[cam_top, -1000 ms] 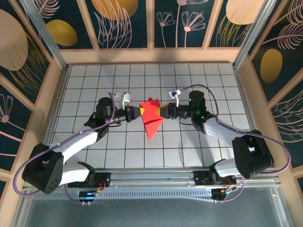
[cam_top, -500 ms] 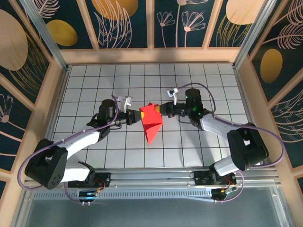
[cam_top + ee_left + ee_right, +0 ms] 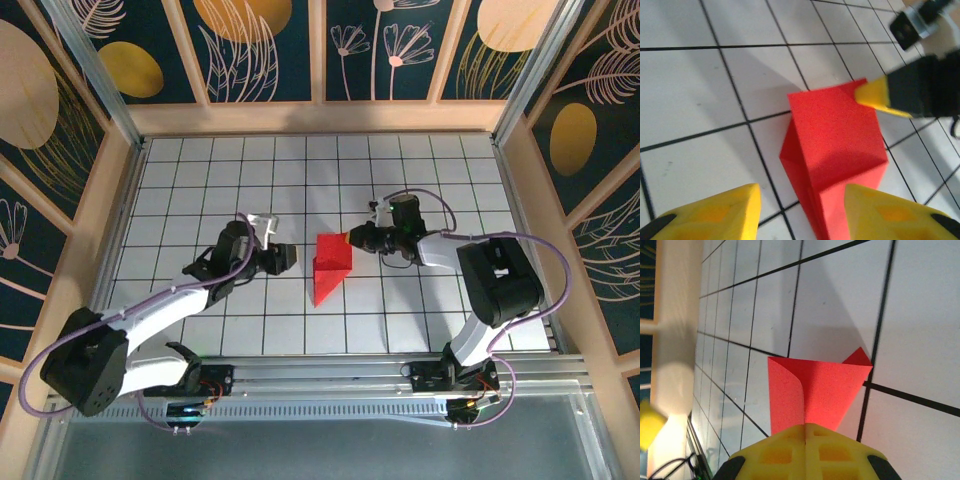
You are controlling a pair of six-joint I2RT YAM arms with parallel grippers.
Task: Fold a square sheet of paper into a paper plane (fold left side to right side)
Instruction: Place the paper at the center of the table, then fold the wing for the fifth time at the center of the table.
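The left tool [image 3: 286, 258] sits low over the white squared worktop [image 3: 200, 170]. Its two yellow fingers [image 3: 715, 215] are apart and hold nothing. Just ahead of those fingers, with a small gap, lies the red paper [image 3: 330, 262]. It is folded into a long shape, wide at one end and sharp at the other.

Seen from above, its long way runs across the front of the left tool, not toward it. The wide end is on the far side, away from the arm bases. The sharp tip points back to the near edge of the worktop and leans a bit toward the left tool's side. One edge at the wide end curls up a little.

The right tool [image 3: 352, 240] meets the paper from the other side. Its fingers [image 3: 805, 450] are pressed together. They pinch the corner of the wide end that is farthest from the left tool. The sharp tip points away from that grip.
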